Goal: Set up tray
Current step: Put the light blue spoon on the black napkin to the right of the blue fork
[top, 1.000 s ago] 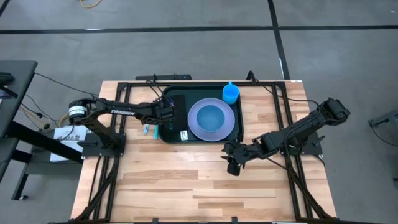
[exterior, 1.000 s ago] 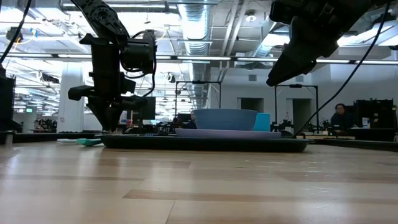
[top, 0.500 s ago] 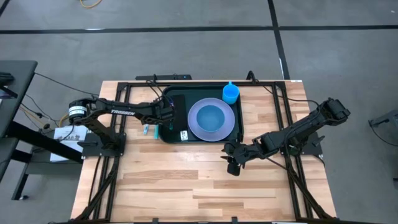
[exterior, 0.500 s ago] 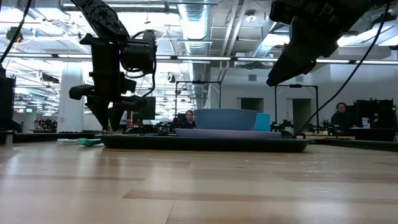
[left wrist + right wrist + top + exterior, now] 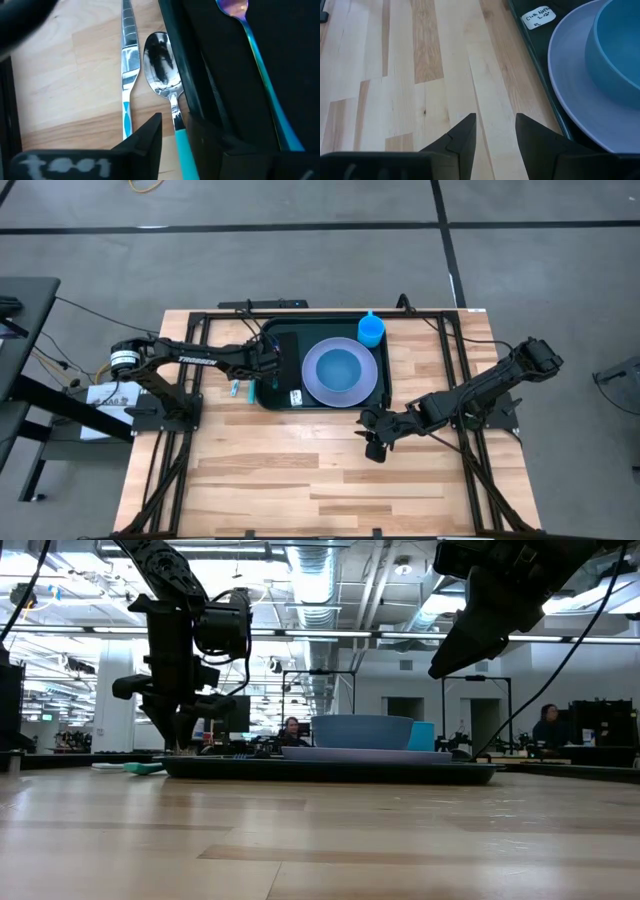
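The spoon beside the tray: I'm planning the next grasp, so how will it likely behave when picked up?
The spoon lies flat on the wooden table, so getting fingertips under it looks awkward. Its polished metal bowl is probably slippery; the teal handle may grip better. It looks stiff and light, and pinched off-centre it could pivot or nudge the knife alongside.

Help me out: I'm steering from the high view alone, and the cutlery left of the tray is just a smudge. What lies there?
Observer: A knife and a spoon lie side by side on the wood, just outside the tray.
Operator: Is the left pincer gripping either?
Observer: No. The left pincer is open, with its fingers on either side of the spoon's teal handle.
Operator: Anything in the tray's left part?
Observer: One iridescent utensil lies there.
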Tool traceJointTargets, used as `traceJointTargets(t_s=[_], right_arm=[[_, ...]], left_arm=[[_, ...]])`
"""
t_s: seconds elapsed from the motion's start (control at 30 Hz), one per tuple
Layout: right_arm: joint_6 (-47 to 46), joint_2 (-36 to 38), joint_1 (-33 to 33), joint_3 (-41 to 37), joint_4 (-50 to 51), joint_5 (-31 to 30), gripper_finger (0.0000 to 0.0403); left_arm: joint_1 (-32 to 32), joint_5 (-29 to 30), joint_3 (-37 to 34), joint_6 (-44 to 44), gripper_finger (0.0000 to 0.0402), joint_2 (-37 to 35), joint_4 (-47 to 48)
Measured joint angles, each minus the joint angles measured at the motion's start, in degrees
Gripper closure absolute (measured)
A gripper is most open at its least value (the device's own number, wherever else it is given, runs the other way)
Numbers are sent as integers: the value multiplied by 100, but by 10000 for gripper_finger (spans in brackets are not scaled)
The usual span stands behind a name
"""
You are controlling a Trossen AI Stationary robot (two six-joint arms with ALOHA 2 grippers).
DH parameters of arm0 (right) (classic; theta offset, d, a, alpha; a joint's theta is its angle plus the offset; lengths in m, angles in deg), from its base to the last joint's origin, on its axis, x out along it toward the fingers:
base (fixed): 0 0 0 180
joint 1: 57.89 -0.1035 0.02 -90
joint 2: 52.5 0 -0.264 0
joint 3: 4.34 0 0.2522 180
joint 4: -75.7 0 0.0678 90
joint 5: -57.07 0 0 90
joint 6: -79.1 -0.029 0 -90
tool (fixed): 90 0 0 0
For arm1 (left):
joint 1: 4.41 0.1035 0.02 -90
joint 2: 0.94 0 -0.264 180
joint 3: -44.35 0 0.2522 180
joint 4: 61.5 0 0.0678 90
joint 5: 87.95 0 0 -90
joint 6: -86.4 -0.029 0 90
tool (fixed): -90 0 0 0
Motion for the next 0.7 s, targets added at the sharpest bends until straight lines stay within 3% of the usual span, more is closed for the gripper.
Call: traceJointTargets(t_s=[0.2, 0.7], right_arm=[[-1, 0, 0, 0, -2, 1, 274], [-1, 0, -2, 0, -2, 1, 274]], left_arm=[[-9, -92, 0, 7, 337, 0, 13], [-107, -150, -203, 84, 338, 7, -238]])
